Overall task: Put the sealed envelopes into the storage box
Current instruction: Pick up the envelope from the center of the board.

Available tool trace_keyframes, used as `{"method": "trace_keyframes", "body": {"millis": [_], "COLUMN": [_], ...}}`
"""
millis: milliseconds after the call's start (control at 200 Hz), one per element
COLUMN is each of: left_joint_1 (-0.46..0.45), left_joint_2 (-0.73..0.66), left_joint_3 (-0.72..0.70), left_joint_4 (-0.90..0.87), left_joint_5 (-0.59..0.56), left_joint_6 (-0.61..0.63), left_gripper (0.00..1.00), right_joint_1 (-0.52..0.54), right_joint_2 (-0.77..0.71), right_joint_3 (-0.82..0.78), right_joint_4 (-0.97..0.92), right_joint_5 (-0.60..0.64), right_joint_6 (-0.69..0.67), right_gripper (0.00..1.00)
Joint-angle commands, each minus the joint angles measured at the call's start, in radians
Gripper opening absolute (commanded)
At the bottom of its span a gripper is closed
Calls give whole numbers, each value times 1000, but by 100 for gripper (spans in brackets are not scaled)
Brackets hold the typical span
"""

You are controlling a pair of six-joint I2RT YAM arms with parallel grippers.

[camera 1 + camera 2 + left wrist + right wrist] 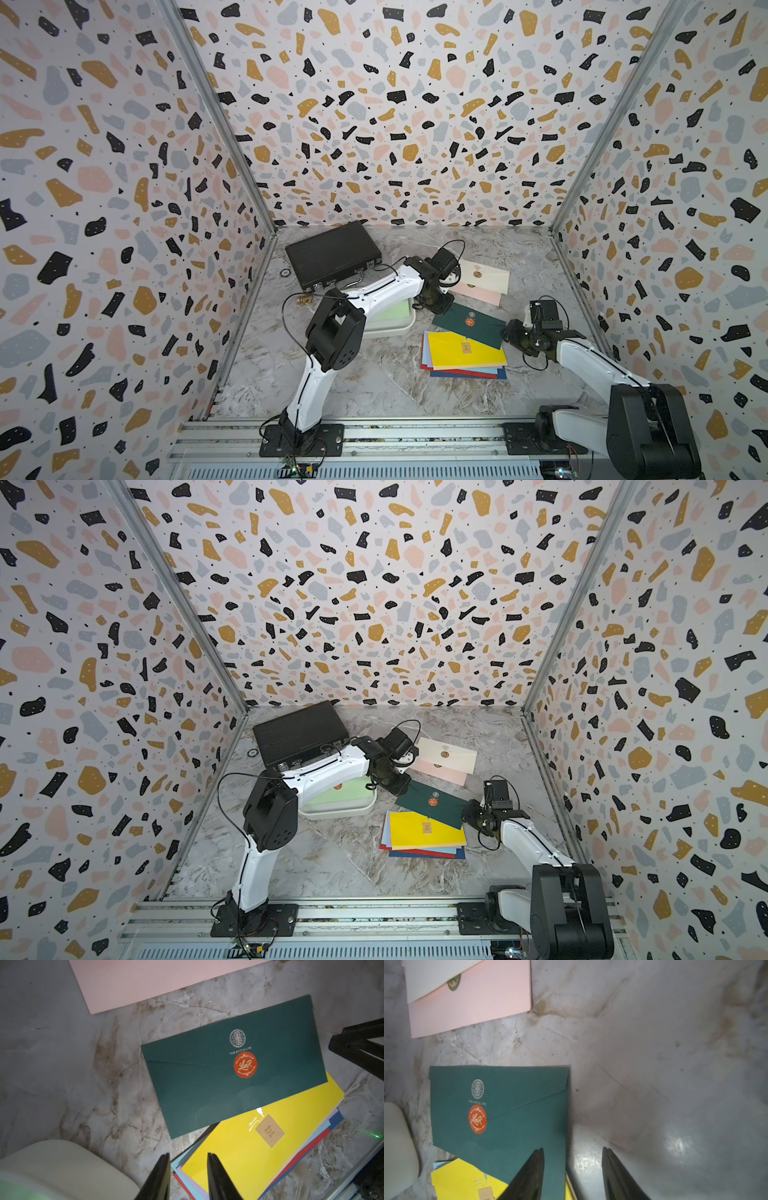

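Nearest to the camera runs the metal rail [415, 432] that carries both arm bases. Beyond it, on the marble table [374, 386], lies a fanned stack [463, 361] of envelopes. The yellow envelope [461, 351] is on top, and light blue, red and navy edges show under it. The dark green envelope [469, 324], closed with a round red seal, lies askew over the far right part of the yellow one. Farther away, the pink envelope [478, 293] lies flat, partly under the cream envelope [486, 276].

Left of the stack stands the storage box [386, 330]. It holds the light green envelope [332, 793], lying flat. The left arm [386, 286] crosses above the box and hides part of it.

The left gripper [188, 1155] hangs between the box and the dark green envelope, jaws a little apart with nothing between them. The right gripper [573, 1149] is at the right end of the dark green envelope, jaws spread. The envelope's edge runs between them, but I cannot tell if they touch it.

The closed black briefcase [332, 253] lies far left, behind the box.
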Motion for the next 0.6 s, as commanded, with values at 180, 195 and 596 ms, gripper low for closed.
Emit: {"method": "trace_keyframes", "body": {"millis": [180, 195, 596], "left_joint_1": [7, 7, 8], "left_joint_2": [117, 126, 203], "left_joint_3": [51, 57, 79], "left_joint_4": [-37, -39, -20], "left_joint_5": [1, 2, 33], "left_joint_6": [-33, -33, -40], "left_gripper": [30, 30, 27], "right_joint_1": [-14, -15, -28], "right_joint_2": [56, 56, 70], "right_joint_3": [-24, -25, -1], "right_joint_4": [91, 93, 149], "right_joint_5": [-95, -97, -224], "right_joint_6": [40, 38, 82], "right_gripper": [51, 51, 49]}}
